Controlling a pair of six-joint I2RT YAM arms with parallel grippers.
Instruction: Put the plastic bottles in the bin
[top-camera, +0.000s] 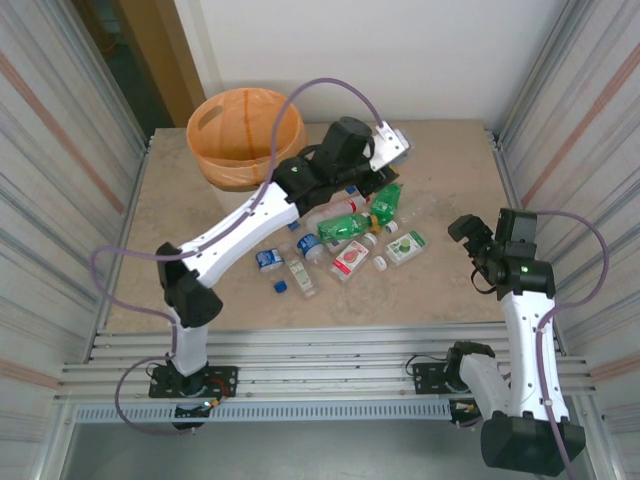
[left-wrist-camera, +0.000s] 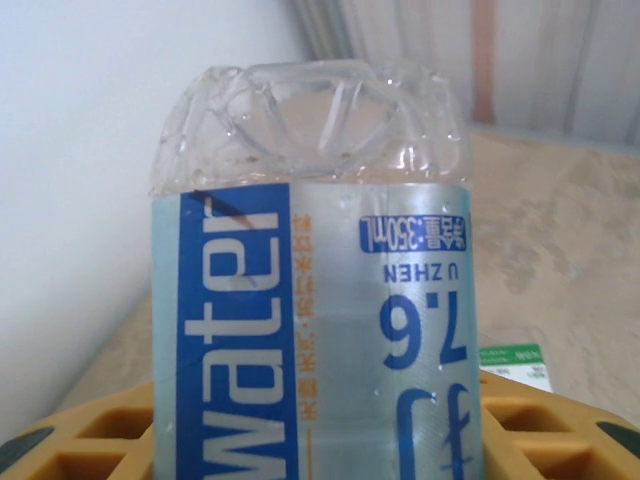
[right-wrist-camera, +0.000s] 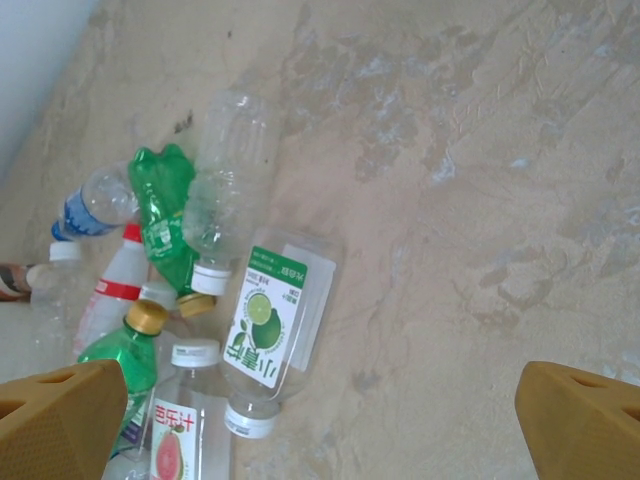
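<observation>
Plastic bottles (top-camera: 345, 235), about ten loose, one gripped by left end effector (top-camera: 378, 145), right end effector (right-wrist-camera: 320, 425) gaping

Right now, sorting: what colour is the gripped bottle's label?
Bottle label: pale blue, darker band; best in left wrist view.

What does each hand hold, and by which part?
The left hand grips the clear plastic bottle with blue label by its labelled body; right hand, nothing.

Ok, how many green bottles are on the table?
2: a crumpled green bottle at the far edge of the pile, a gold-capped green bottle nearer its middle. The left arm may hide more.
</observation>
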